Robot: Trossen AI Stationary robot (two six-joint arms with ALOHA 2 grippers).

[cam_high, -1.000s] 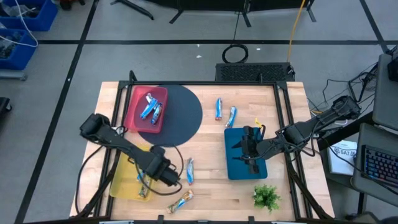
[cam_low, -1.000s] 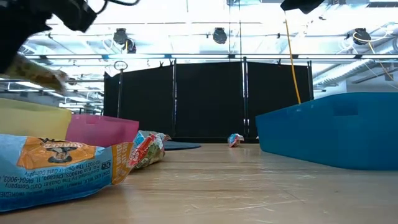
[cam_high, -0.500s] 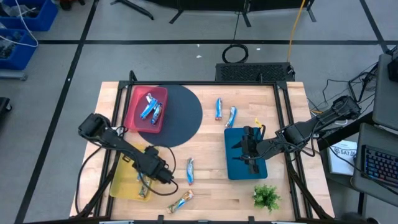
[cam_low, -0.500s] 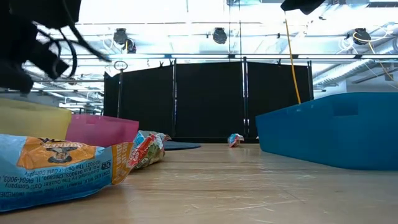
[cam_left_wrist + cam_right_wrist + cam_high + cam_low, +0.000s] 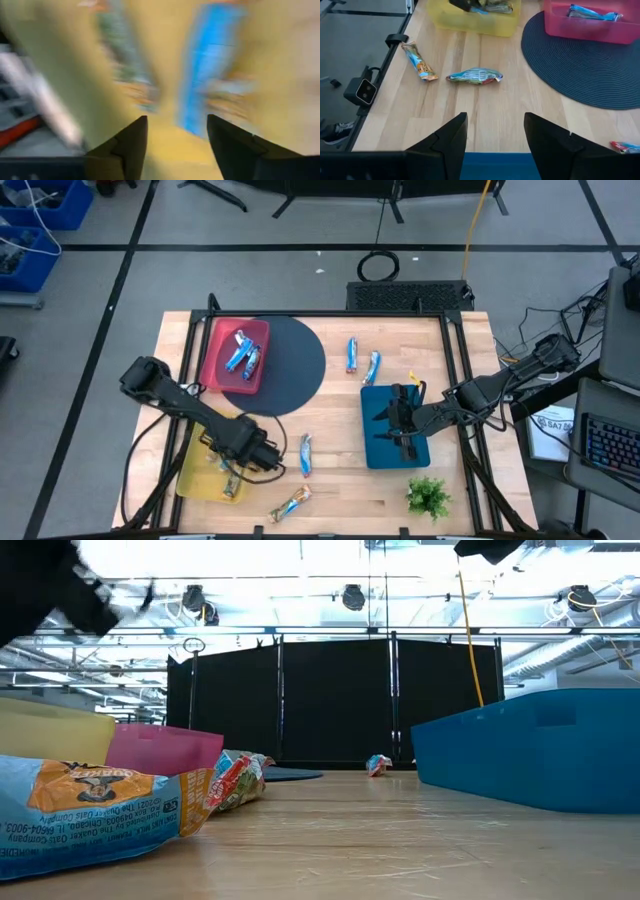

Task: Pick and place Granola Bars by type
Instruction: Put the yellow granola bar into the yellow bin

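My left gripper hovers open over the yellow tray at the table's near left. Its wrist view, blurred, shows two Granola Bars lying on the tray floor beyond the fingertips. Other blue-wrapped bars lie in the red tray, on the wood at the far middle, and near the front. My right gripper waits open over the blue bin, nothing between its fingers.
A round dark mat lies under part of the red tray. A small green plant stands at the near right corner. In the low view a bar lies close in front, and the blue bin's wall rises on the right.
My left gripper has moved a little toward the table's left edge, from the yellow tray's right rim to over the tray. A second ago the low view showed a tan-wrapped bar in it at the upper left; that bar no longer shows there.
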